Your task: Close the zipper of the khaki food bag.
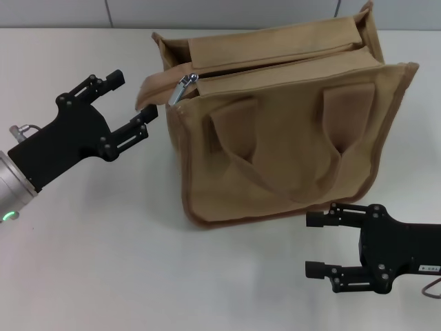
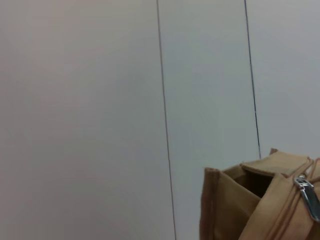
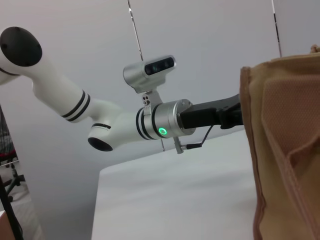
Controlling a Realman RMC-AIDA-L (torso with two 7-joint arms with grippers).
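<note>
The khaki food bag (image 1: 275,131) stands upright on the white tabletop (image 1: 89,262), filling the centre and upper right of the head view, its one loop handle hanging flat against the near face. Along its top the zipper (image 1: 275,61) lies open for most of its length, with the silver slider (image 1: 183,88) parked at the bag's left end — the end from which the closing pull would seem to have to start.

The left gripper (image 1: 131,101) sits at middle left of the frame, jaws spread, just beside that corner and aimed toward the slider, touching nothing; this looks like an approach for taking the fabric tab at the zipper's end. The right gripper (image 1: 322,244) waits at lower right, close in front of the bag's lower edge, jaws also spread and empty — probably placed to steady the bag.

No brand or lettering shows on the canvas; a small pale label on the right gripper's body is too small to read.
</note>
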